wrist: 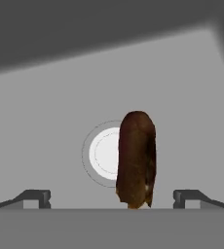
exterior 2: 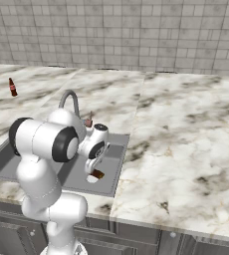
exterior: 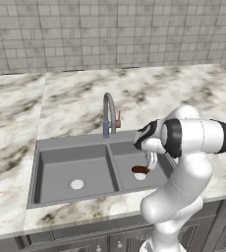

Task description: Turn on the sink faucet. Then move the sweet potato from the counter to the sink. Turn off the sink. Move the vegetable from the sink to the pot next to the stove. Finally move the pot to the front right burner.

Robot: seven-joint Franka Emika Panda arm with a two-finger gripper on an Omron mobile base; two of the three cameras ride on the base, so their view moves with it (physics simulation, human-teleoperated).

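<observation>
Claw [wrist: 112, 197] spread wide, empty, hanging in narrower right bowl of sink [exterior: 73, 162]. Left to right in hand view: left fingertip [wrist: 36, 197], pale drain [wrist: 104, 153], sweet potato [wrist: 137, 158] lying half over drain, right fingertip [wrist: 187, 196]. Faucet [exterior: 108, 114] behind divider. Step looks like sink stage: potato placed or awaiting pickup. Next: lever off, else descend and close on potato.

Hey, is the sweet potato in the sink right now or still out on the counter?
In the sink. The sweet potato lies on the floor of the narrower bowl of the sink, partly over its round drain, between the open gripper tips.
</observation>
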